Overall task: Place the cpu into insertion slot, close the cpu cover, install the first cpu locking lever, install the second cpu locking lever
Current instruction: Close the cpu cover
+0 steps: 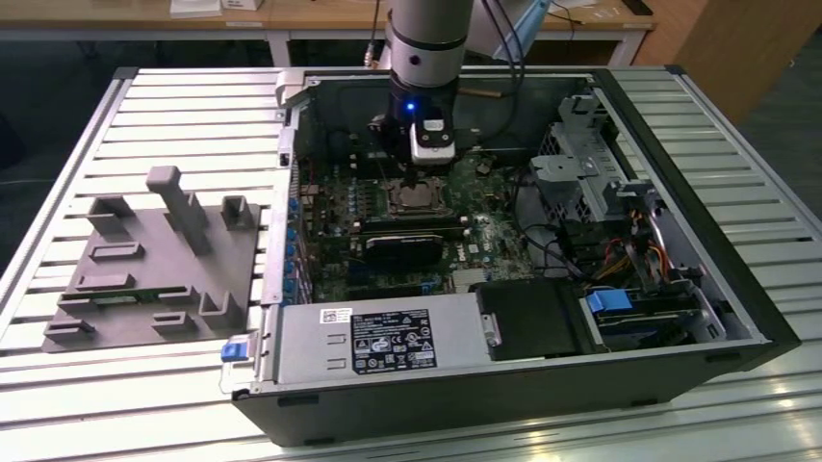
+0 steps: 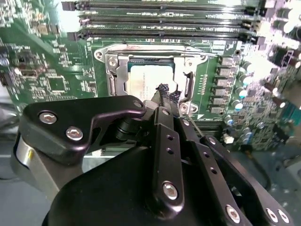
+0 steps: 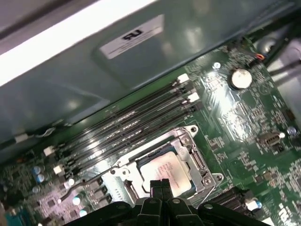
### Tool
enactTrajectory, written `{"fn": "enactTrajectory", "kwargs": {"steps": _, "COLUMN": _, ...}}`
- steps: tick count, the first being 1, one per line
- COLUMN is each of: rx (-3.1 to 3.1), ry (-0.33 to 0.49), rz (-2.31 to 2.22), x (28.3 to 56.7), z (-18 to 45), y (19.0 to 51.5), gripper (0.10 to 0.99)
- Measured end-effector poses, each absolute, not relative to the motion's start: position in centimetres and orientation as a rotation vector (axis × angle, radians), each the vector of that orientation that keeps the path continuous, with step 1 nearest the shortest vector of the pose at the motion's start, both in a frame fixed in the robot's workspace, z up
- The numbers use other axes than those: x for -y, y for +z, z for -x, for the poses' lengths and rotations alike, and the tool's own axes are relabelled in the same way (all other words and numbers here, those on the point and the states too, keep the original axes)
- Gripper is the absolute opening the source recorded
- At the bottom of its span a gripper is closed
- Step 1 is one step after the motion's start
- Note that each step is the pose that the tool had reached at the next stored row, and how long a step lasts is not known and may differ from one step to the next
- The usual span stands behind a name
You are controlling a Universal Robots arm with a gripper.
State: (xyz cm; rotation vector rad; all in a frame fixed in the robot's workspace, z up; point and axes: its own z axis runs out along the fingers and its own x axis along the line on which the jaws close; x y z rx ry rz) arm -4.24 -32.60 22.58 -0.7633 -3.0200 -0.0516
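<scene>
Closest to the wrist cameras is the gripper [image 2: 165, 92] [image 3: 160, 184]. Its two black fingers are pressed together with no gap between the tips, and nothing is held between them. The tips sit over one edge of the cpu [image 2: 146, 77] [image 3: 165, 170], either touching it or just above it (the views do not settle which).

The cpu lies flat in the insertion slot [image 2: 113, 84], its dull silvery top facing up. The cpu cover [image 2: 143, 60] [image 3: 187, 149] appears to lie down around it, with the chip showing through the square window. Whether the locking levers are latched cannot be made out.

Just beyond the socket run the long black memory slots [image 2: 164, 19] [image 3: 131, 122], side by side on the green board, and past them, in the first wrist view, rises a grey wall of the case.

In the exterior view the arm [image 1: 424, 58] comes straight down into the open computer case [image 1: 719, 202], with the gripper [image 1: 414, 185] directly above the socket. The power supply [image 1: 372, 346] sits at the case's near edge. The case rests on a slatted metal table [image 1: 192, 106], and on the exterior view's left a grey fixture [image 1: 141, 260] lies just beside it.
</scene>
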Motion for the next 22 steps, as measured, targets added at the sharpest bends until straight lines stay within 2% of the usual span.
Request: {"fn": "enactTrajectory", "kwargs": {"steps": 22, "rx": 3.119, "ry": -0.08, "rz": 0.313, "x": 32.61, "z": 4.24, "y": 22.51, "gripper": 0.106}}
